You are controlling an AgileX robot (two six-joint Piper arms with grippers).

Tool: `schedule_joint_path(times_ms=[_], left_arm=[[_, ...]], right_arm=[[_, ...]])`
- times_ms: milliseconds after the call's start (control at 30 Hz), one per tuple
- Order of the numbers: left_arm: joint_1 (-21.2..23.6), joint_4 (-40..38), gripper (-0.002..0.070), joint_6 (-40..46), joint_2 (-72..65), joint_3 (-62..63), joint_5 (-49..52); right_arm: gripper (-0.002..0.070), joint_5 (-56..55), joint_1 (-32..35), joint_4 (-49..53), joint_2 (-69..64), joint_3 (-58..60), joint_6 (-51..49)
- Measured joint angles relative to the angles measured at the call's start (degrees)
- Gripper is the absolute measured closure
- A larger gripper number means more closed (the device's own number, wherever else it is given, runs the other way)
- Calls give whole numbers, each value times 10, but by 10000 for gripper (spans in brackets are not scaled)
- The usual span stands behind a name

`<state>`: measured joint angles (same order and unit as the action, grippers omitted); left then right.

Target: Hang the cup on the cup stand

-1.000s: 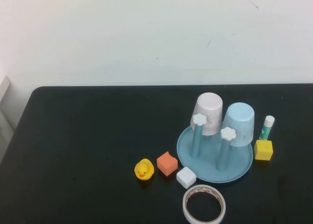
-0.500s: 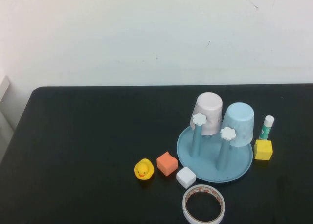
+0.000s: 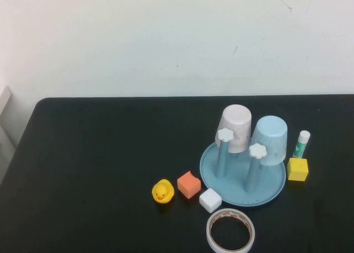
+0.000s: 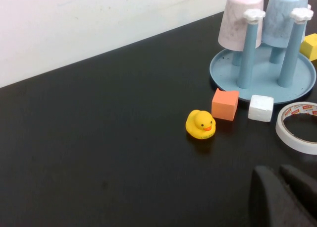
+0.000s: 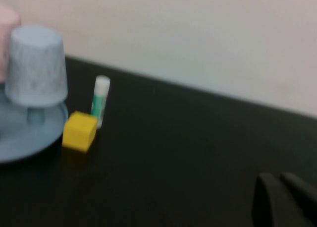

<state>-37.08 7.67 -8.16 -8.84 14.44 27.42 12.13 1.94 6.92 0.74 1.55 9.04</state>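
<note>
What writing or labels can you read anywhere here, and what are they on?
Tape roll: small red print on its inner ring, too small to read.
Glue stick: green label, too blurred to read.
Rubber duck: small dark print on its front, too small to read.
Nothing else shows text. The left gripper and right gripper are pulled back from the cup stand.

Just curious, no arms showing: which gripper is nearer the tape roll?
Likely left. The left gripper hangs just short of the tape roll; the right gripper is off to the right, past the yellow cube.

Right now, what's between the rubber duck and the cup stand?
The orange cube sits between the rubber duck and the cup stand, clear in high and left wrist views. Both grippers, left gripper and right gripper, are parked off the table scene.
</note>
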Motion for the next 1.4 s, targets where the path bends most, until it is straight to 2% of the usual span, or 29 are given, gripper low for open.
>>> schedule_joint_path(times_ms=[200, 1300, 1400], left_arm=[[0, 0, 675, 0, 0, 0, 0], [0, 2, 676, 1, 1, -5, -1], [17, 7, 676, 18, 6, -17, -12]], right_arm=[[678, 64, 0, 2, 0, -2, -10], [678, 71, 0, 2, 0, -3, -11], [678, 72, 0, 2, 0, -4, -11]])
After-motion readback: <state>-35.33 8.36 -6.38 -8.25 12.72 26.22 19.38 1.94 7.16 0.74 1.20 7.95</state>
